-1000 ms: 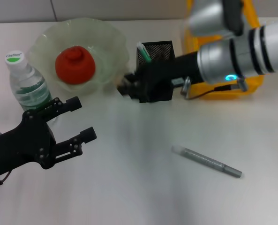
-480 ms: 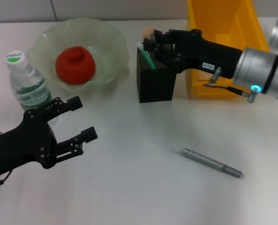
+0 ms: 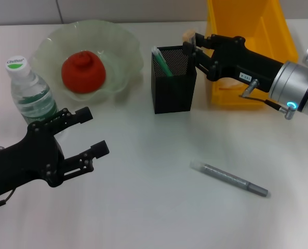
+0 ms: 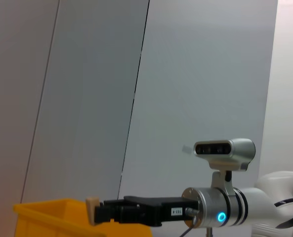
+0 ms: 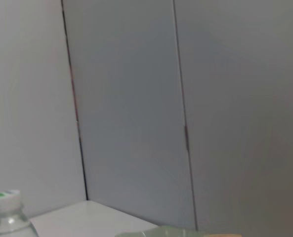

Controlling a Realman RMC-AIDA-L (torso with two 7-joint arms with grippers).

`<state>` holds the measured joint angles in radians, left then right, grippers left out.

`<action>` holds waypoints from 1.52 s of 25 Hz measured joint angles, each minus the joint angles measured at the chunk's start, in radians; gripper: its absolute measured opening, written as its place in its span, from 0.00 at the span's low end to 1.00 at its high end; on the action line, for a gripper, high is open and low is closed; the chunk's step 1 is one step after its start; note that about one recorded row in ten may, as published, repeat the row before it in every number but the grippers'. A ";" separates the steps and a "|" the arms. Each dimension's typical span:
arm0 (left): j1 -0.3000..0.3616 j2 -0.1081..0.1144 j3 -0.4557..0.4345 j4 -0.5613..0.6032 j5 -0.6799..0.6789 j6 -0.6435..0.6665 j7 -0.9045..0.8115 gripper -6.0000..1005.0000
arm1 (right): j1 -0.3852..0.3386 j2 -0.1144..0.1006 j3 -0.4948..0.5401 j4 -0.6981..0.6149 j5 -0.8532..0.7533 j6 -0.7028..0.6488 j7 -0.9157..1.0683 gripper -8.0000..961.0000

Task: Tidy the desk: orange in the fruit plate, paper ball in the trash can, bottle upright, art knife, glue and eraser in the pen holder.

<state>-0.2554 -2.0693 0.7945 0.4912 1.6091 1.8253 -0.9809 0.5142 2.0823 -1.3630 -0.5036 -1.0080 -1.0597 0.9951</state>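
- The bench (image 3: 154, 218) is white; clock directions below read the head view with twelve o'clock farthest from the robot.
- The trash can (image 3: 257, 21), at about one o'clock, is cut off at the far edge, and its inside is not visible enough to say whether the paper ball is there.
- The plate (image 3: 50, 44), at eleven o'clock, already has the orange (image 3: 82, 71) in it.
- The bottle (image 3: 30, 93) stands upright at nine o'clock, just beyond the left gripper (image 3: 86, 132).
- The left gripper hangs idle at eight o'clock, jaws spread wide, with nothing in them.
- The holder (image 3: 173, 85), at twelve o'clock, has a green-and-white stick poking out; I can't say which item that is.
- The right gripper (image 3: 191, 44) is at the holder's far right rim, pinched on the eraser (image 3: 187, 36), which sits above that rim, not yet inside.
- The eraser looks light, slightly rubbery and grippy, so the pinch across its flat sides should suit it. Only a beige corner shows past the fingertips.
- A grey pen-like tool (image 3: 229, 178) lies alone at five o'clock. It might be the art knife, but I cannot tell. It looks stiff, thin and prone to rolling, so I would take it mid-barrel, across its width.
- The wrist views mostly show wall.
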 joint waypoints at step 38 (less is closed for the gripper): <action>-0.020 0.000 0.011 -0.014 0.000 0.001 0.007 0.78 | 0.013 0.001 -0.024 0.005 -0.042 0.017 -0.013 0.39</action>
<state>-0.2751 -2.0693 0.8052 0.4771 1.6091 1.8264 -0.9740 0.5268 2.0831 -1.3866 -0.4988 -1.0496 -1.0429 0.9823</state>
